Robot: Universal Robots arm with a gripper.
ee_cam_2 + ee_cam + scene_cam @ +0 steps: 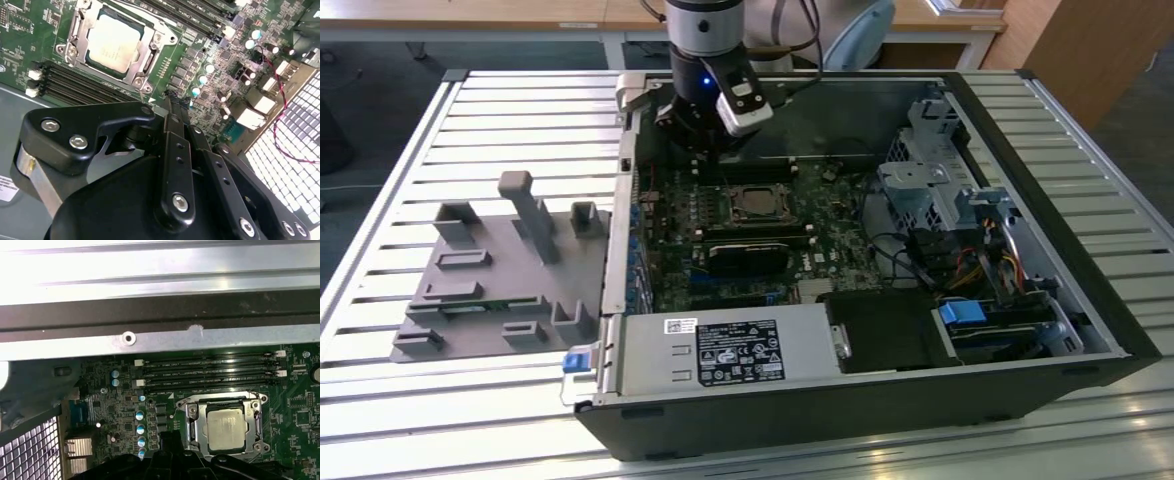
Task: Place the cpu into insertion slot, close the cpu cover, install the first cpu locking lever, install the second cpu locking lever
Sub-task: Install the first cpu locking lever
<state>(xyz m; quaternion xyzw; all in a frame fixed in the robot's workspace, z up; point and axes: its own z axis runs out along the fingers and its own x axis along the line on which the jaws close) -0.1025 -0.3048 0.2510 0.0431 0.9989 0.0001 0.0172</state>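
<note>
The cpu (112, 42), a pale silvery square, lies flat in the insertion slot (91, 60) on the green board. The cpu cover (146, 50), a thin metal frame, lies down around it. In the first wrist view the cpu (227, 429) sits inside the same frame. I cannot tell whether the levers beside the frame are latched. My gripper (172, 99) hovers over the board beside the socket, its black fingers (175, 150) drawn together at the tips with nothing between them. In the exterior view the gripper (700, 150) hangs toward the case's far wall from the cpu (755, 206).
Long black memory slots (210, 371) run along the socket's far side. A black block (747, 255), the power supply (727, 350) and a drive cage (927, 190) fill the case. A grey fixture (494, 270) stands on the slatted table at the exterior view's left.
</note>
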